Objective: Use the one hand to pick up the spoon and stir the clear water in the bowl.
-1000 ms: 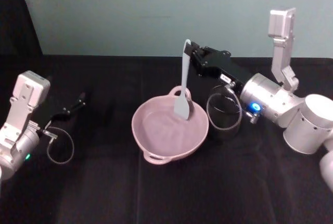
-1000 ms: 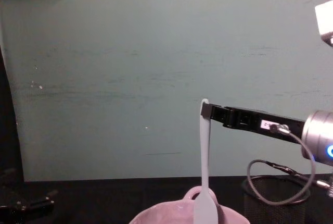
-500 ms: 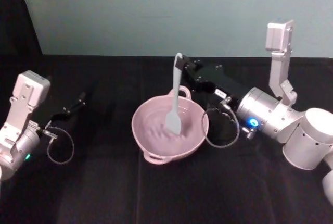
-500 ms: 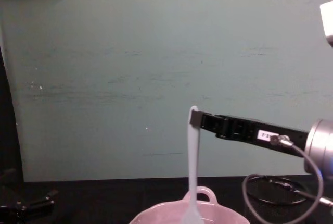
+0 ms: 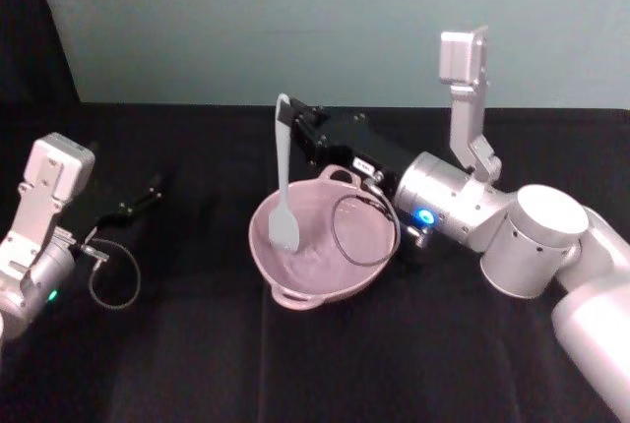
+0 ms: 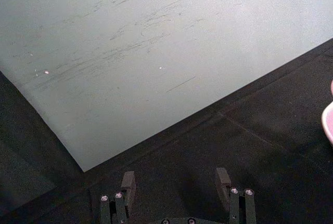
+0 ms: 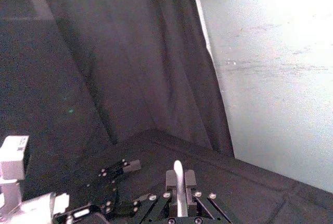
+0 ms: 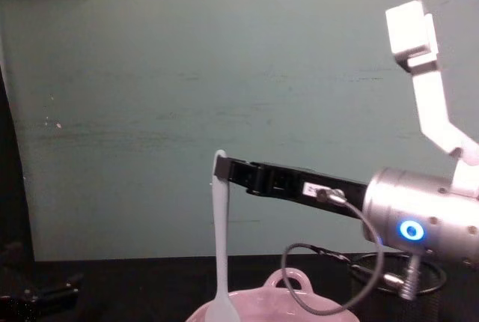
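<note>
The pale pink bowl (image 5: 262, 251) sits mid-table, its loop handle (image 8: 288, 280) at the far rim. Clear water (image 5: 335, 246) shows as a faint sheen inside. My right gripper (image 5: 293, 118) reaches over the bowl from the right, shut on the top of the white spoon (image 5: 283, 169). The spoon (image 8: 221, 240) hangs upright with its blade down in the bowl's left part. In the right wrist view the handle tip (image 7: 178, 181) stands between the black fingers (image 7: 189, 179). My left gripper (image 5: 151, 189) rests parked at the table's left, open (image 6: 176, 182) with nothing in it.
A black wire-mesh cup (image 8: 430, 277) stands to the right of the bowl, mostly behind my right wrist. The right arm's grey cable (image 5: 354, 236) loops over the bowl's right side. Black cloth covers the table, with a teal wall behind.
My right gripper has carried the spoon leftwards from the bowl's right part to its left part, with the blade still down in the bowl. The left arm has not moved.
</note>
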Robot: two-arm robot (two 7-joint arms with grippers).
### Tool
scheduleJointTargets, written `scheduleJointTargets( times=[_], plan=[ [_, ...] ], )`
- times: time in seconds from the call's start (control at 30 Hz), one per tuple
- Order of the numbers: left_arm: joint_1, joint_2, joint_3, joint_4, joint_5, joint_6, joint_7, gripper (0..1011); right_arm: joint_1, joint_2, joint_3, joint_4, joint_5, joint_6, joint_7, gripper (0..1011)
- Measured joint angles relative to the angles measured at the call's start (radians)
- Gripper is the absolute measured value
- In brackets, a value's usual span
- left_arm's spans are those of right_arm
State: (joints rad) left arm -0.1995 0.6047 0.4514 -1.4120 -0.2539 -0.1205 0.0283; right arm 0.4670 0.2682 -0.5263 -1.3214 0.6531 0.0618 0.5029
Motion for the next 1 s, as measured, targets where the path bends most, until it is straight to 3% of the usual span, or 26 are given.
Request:
scheduleJointTargets(
  times=[0.2, 0.47, 0.67, 1.0],
  plan=[
    [0.0, 0.0, 0.0, 0.0, 0.0, 0.0, 0.0, 1011, 0.062, -0.048, -0.007, 0.095, -0.016, -0.016, -0.001, 96],
    [0.0, 0.0, 0.0, 0.0, 0.0, 0.0, 0.0, 1011, 0.087, -0.062, 0.021, 0.146, -0.022, -0.028, -0.017, 96],
    [0.0, 0.0, 0.0, 0.0, 0.0, 0.0, 0.0, 1011, 0.077, -0.043, 0.052, 0.139, -0.021, -0.031, -0.032, 95],
    [0.0, 0.0, 0.0, 0.0, 0.0, 0.0, 0.0, 1011, -0.006, 0.033, 0.1, 0.03, -0.011, 0.001, -0.057, 96]
  ],
)
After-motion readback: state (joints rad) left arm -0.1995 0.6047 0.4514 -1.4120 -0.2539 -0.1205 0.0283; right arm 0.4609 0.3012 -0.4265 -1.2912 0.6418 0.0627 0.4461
